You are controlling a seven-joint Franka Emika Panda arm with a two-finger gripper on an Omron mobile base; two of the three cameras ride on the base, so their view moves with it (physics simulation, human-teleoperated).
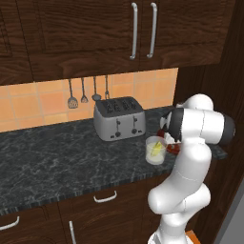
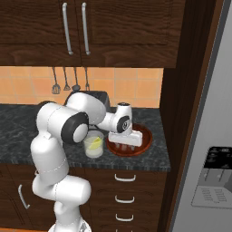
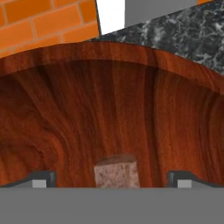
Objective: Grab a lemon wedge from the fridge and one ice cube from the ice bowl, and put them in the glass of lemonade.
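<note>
Reddish-brown ice bowl (image 2: 146, 136) sits on the counter (image 1: 57, 157) beside the glass of lemonade (image 2: 93, 146), which already holds a lemon wedge (image 2: 95, 144). My gripper (image 3: 112, 178) hangs inside the bowl, jaws wide, straddling one ice cube (image 3: 116, 171). Next I judge: lower slightly, close on the cube.

In the left base view the arm hides most of the ice bowl (image 1: 172, 148), leaving a reddish sliver beside the glass of lemonade (image 1: 155, 150). The fridge (image 2: 213, 149) is cut off by the right edge. The pale cube (image 3: 116, 172) in the bowl (probably ice) is cropped below.
</note>
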